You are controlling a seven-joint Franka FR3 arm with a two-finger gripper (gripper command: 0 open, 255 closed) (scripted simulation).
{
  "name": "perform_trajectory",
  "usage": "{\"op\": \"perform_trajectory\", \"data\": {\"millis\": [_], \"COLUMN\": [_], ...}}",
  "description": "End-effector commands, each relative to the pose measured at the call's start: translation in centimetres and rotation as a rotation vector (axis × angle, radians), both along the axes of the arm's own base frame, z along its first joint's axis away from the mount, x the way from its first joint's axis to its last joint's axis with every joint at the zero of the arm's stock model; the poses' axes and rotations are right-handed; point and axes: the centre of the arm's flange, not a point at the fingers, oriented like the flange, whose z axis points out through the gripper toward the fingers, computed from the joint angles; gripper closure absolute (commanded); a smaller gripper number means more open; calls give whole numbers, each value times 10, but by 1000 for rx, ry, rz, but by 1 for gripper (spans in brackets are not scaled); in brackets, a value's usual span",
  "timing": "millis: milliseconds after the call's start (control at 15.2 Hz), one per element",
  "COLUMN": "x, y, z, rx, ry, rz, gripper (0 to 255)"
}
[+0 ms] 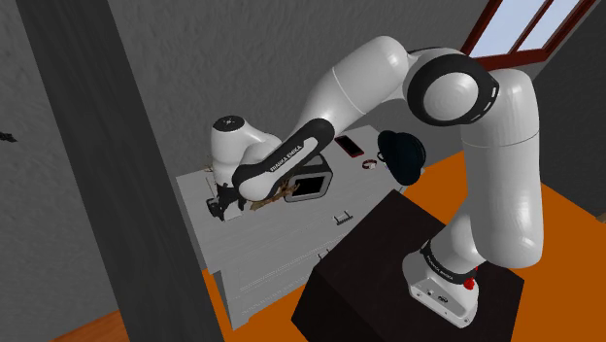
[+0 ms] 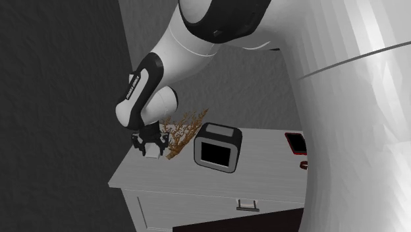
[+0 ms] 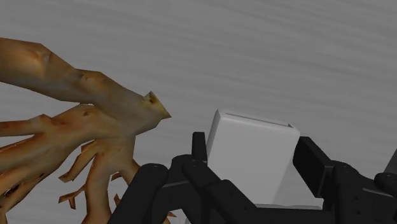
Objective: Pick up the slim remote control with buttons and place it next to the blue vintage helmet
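remote (image 3: 251, 156): plain white, matt | branch (image 3: 89, 114): rough brown wood | tabletop (image 3: 286, 51): grey, faintly streaked

Your remote (image 3: 251, 159) — a plain white slab — stands on end, clasped in the gripper (image 3: 253, 145). The helmet (image 1: 401, 155) — dark, rounded — sits well apart from it.

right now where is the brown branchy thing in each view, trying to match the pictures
Shoulder view: the brown branched piece lies left of centre on the grey table, between the gripper and the dark-fronted box.
Second exterior view: the piece sits left of centre, between gripper and box.
Wrist view: the piece spreads beside the gripper.
Shared landmark: the white remote clasped in the gripper.
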Motion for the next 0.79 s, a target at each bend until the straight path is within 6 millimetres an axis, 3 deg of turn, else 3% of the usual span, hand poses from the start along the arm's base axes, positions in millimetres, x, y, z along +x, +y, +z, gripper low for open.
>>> {"op": "perform_trajectory", "data": {"millis": [0, 462, 726], "x": [0, 0, 0], "y": [0, 0, 0], "z": [0, 0, 21], "rx": [-1, -1, -1], "ry": [0, 0, 0], "rz": [0, 0, 0], "gripper": [255, 255, 255]}}
